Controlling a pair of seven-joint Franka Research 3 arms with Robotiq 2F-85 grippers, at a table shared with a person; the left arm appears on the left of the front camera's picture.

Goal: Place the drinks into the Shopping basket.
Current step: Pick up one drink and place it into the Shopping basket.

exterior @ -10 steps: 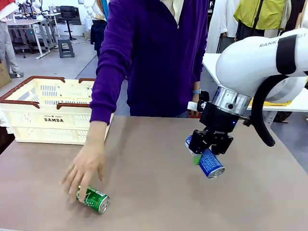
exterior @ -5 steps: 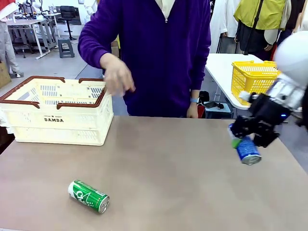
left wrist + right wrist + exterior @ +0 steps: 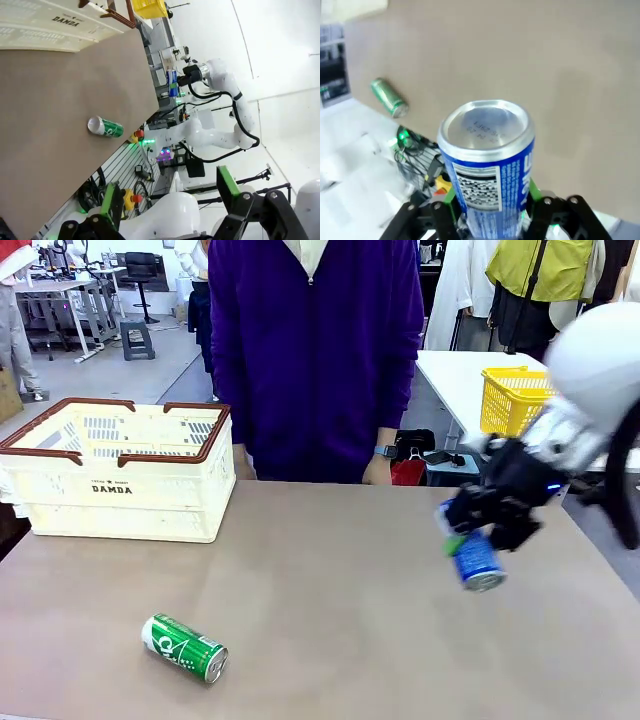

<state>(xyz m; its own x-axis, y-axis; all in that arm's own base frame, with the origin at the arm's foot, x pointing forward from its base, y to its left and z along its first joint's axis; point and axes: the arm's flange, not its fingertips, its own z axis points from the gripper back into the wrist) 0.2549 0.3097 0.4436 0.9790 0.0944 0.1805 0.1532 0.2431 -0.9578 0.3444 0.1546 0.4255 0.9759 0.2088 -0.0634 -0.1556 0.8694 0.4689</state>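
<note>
Honestly, right gripper (image 3: pixel 480 540) pinches the blue can (image 3: pixel 477 562) by one end, well right of the Shopping basket (image 3: pixel 120 490); the long swing over could shake it loose. Green can (image 3: pixel 185 647) lies in front of the basket, left gripper (image 3: pixel 169 192) spread

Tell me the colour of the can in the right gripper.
The can is blue with a silver top, clearest in the right wrist view.

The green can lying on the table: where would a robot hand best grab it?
Probably around the middle of the green can, coming from straight above and squeezing across its long axis. It lies on its side on the table, so both round flanks are free.
</note>
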